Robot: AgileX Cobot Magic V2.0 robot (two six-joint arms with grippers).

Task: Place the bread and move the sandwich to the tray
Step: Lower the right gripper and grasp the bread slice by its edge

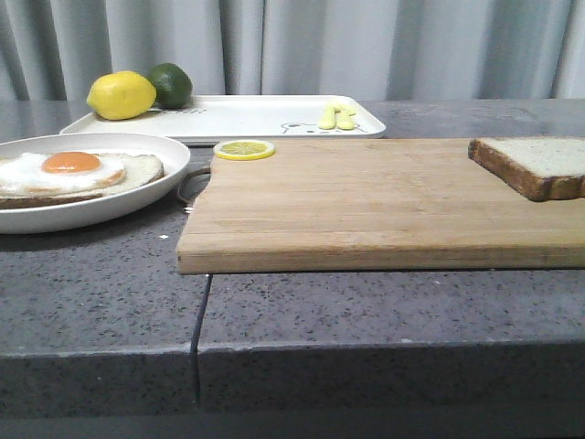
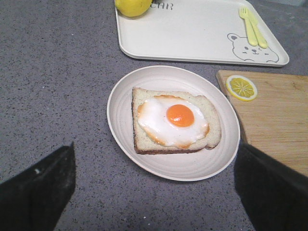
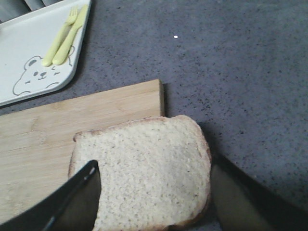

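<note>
Two hands in play, both w/ fingers apart. Right hand (image 3: 154, 192) is above bread (image 3: 144, 168), which lies flat at right end of cutting board (image 1: 366, 201), not gripped. Left hand (image 2: 154, 187) hovers over sandwich (image 2: 175, 120) in round dish (image 2: 144, 159) on counter (image 1: 101, 293), left of board. Tray (image 1: 265, 114) behind, w/ lemon (image 1: 121, 95), lime (image 1: 171, 84).

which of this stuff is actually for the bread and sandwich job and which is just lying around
For the job:
bread, on the cutting board's corner
sandwich, egg on top
white dish holding it
tray

Lying about:
lemon
lime
lemon slice
yellow fork and knife
cutting board
</note>
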